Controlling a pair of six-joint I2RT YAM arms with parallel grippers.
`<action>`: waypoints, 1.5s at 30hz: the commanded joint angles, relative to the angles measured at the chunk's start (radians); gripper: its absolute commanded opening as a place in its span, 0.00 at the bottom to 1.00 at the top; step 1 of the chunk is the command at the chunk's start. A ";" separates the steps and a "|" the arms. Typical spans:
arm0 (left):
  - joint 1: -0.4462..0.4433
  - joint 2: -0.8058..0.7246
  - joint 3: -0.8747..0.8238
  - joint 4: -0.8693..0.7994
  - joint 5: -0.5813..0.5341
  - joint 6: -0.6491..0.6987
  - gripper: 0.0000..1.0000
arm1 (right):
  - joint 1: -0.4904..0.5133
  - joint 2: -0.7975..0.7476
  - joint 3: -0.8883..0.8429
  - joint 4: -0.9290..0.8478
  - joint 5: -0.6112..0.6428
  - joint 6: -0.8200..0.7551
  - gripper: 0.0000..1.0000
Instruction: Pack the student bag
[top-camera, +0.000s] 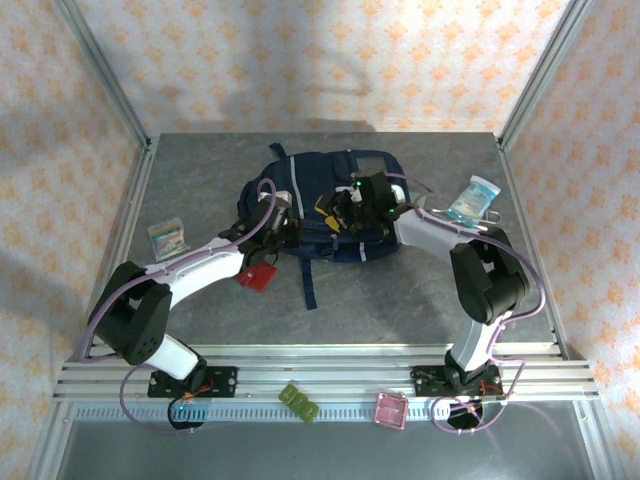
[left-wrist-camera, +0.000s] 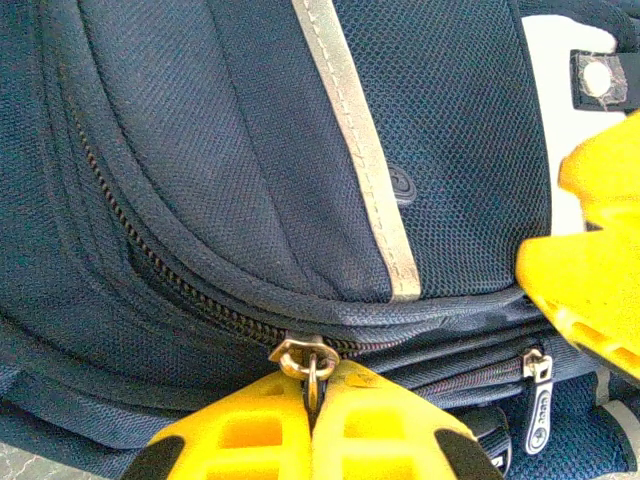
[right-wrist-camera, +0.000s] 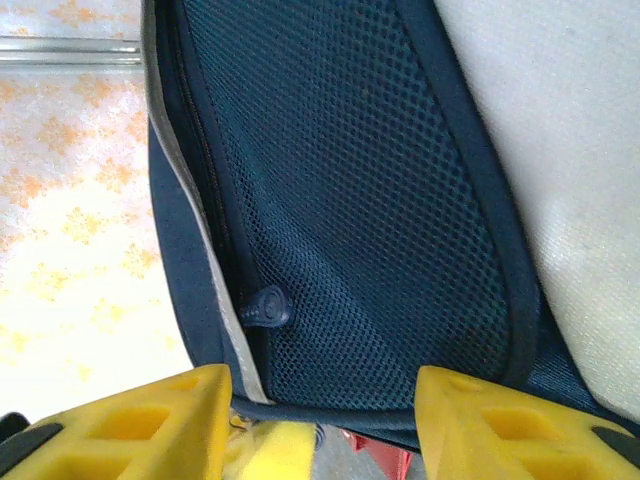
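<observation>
Closest in, our left end effector is pinched fully shut on the zip pull of the bag, with the metal ring caught between its yellow fingertips. We judge this grip is meant to run the zip, since nothing goes in until a compartment is open. Just ahead of those fingertips the zip line curves away up and left; we cannot tell whether its teeth are parted.

Our right end effector stands about half open and holds nothing. Its jaws straddle the bag's edge, with the mesh panel straight ahead. We read this as a stance to steady the bag against the left's pull.

Both end effectors meet over the bag, which lies mid-counter. A red item lies just nearer us than the left one. Farther out, a card pack sits well to its left, and a blue-white packet lies well to the right of the right one.
</observation>
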 joint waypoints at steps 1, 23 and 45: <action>-0.024 -0.013 0.001 0.074 0.013 -0.008 0.00 | 0.007 -0.012 0.012 0.010 0.032 0.024 0.52; -0.046 0.001 0.011 0.056 -0.005 -0.009 0.00 | 0.005 0.077 0.041 0.102 0.055 0.082 0.40; 0.186 0.001 -0.013 -0.089 -0.239 0.010 0.00 | -0.024 0.015 0.002 0.079 0.156 -0.009 0.00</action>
